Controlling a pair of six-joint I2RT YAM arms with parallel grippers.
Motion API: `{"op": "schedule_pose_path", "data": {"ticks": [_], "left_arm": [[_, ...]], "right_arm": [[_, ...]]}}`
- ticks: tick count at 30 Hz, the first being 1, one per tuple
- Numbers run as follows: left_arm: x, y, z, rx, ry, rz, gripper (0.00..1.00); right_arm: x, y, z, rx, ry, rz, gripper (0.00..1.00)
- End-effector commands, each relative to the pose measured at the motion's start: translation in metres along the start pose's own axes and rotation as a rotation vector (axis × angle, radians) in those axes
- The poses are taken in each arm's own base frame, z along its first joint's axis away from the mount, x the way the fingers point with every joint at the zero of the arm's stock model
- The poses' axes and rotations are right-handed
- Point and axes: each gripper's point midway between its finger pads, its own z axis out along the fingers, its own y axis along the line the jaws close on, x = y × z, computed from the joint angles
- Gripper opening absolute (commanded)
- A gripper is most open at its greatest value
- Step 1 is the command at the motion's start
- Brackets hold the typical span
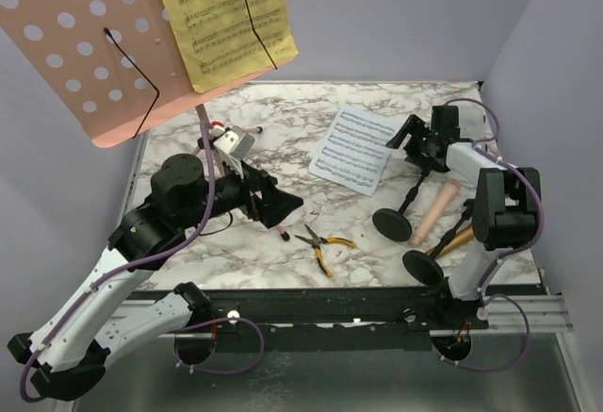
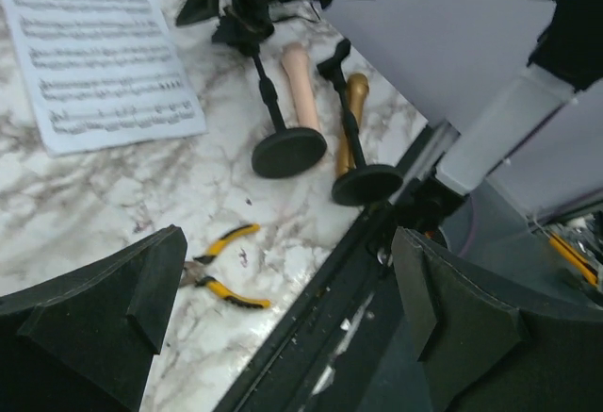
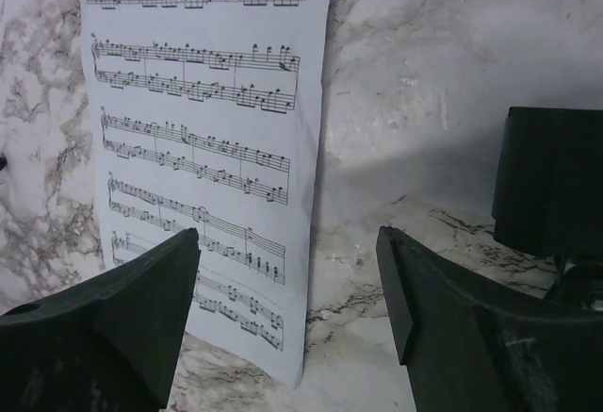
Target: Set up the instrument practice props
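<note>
Starting at the left edge of the surface (image 1: 283, 110), the pink music rack (image 1: 75, 44) is up on its pole, its perforated desk high over the far-left corner. The yellow page (image 1: 226, 16) sits on the desk under the black wire retainers, so I count that part as done.

My left gripper (image 1: 278, 200) hovers over the middle of the surface. Its fingers (image 2: 94, 327) are spread wide with nothing between them. The yellow-handled pliers (image 1: 325, 242) lie just to its right, toward the near edge, and are not part of this job.

Further right, the white page (image 1: 356, 148) lies flat on the surface, not on the rack, so I judge it has to go up beside the yellow one. My right gripper (image 1: 415, 143) is just past the page's right edge. The wrist view shows its fingers wide apart, empty and low over that edge.

Toward the near-right corner are the two black holders (image 1: 393, 223), with their round bases close together. I cannot tell whether they stand upright or lean. The pink microphone (image 1: 435, 214) and the gold microphone (image 1: 457, 239) lie on the surface beside the stems and are not seated in either holder. I judge that seating them is the larger share of the work left.
</note>
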Motion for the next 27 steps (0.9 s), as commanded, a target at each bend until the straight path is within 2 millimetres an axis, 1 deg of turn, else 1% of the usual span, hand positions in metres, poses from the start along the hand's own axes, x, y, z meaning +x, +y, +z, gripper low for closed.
{"op": "schedule_pose_path", "data": {"ticks": [1,5,7,9,11,14,16,18,19,20,21,22,23,24,25,27], "left_arm": [[0.038,-0.014,0.012,0.122,0.106,-0.124,0.99],[0.074,0.006,0.034,0.034,0.139,-0.158,0.99],[0.088,0.015,0.043,-0.027,0.159,-0.129,0.99],[0.103,0.023,0.055,-0.102,0.192,-0.087,0.99],[0.114,0.037,0.068,-0.192,0.215,-0.07,0.99],[0.128,0.062,0.089,-0.329,0.249,-0.072,0.99],[0.134,0.07,0.103,-0.364,0.289,-0.055,0.99],[0.139,0.07,0.12,-0.361,0.329,-0.043,0.99],[0.145,0.071,0.129,-0.356,0.357,-0.034,0.99],[0.145,0.07,0.138,-0.352,0.37,-0.026,0.99],[0.15,0.073,0.147,-0.351,0.399,-0.015,0.99],[0.149,0.076,0.156,-0.355,0.412,-0.016,0.99],[0.151,0.082,0.164,-0.366,0.433,-0.035,0.99],[0.148,0.086,0.171,-0.364,0.438,-0.071,0.99],[0.15,0.092,0.179,-0.368,0.448,-0.117,0.99],[0.152,0.112,0.193,-0.408,0.454,-0.205,0.99]], "right_arm": [[0.008,0.016,0.017,-0.112,0.094,0.118,0.82],[0.0,-0.009,0.046,-0.019,0.082,0.077,0.83],[-0.006,-0.016,0.061,0.01,0.078,0.029,0.83],[-0.009,-0.019,0.074,0.013,0.094,-0.018,0.83],[-0.01,-0.015,0.085,-0.026,0.106,-0.07,0.84],[-0.004,0.005,0.095,-0.163,0.131,-0.129,0.92],[0.007,0.028,0.098,-0.26,0.157,-0.193,0.92],[0.02,0.05,0.099,-0.32,0.184,-0.285,0.92],[0.028,0.058,0.099,-0.334,0.202,-0.316,0.92],[0.034,0.066,0.096,-0.346,0.215,-0.336,0.92],[0.039,0.071,0.091,-0.359,0.225,-0.332,0.93],[0.043,0.073,0.083,-0.367,0.233,-0.302,0.93],[0.041,0.074,0.075,-0.363,0.217,-0.276,0.93],[0.044,0.072,0.07,-0.348,0.21,-0.253,0.93],[0.041,0.075,0.061,-0.352,0.193,-0.245,0.93],[0.044,0.071,0.053,-0.325,0.193,-0.213,0.94]]}}
